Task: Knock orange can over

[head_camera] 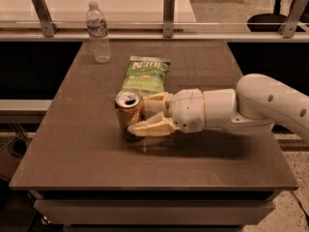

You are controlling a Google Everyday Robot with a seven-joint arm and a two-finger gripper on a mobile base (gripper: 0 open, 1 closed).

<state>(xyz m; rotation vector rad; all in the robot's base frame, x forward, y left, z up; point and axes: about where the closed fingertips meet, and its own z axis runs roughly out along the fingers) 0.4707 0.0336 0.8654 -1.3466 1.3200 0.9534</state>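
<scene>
The orange can (126, 111) stands upright on the brown table (87, 163), left of centre, with its silver pull-tab top showing. My gripper (139, 115) reaches in from the right on the white arm (260, 105). Its cream fingers have closed around the can's right side. The near finger (150, 126) lies against the can's lower front, and the far finger (155, 100) sits behind the can.
A green chip bag (145, 75) lies flat just behind the can and gripper. A clear water bottle (98, 33) stands at the table's far left. A railing with metal posts (168, 14) runs behind the table. The table's front edge is near.
</scene>
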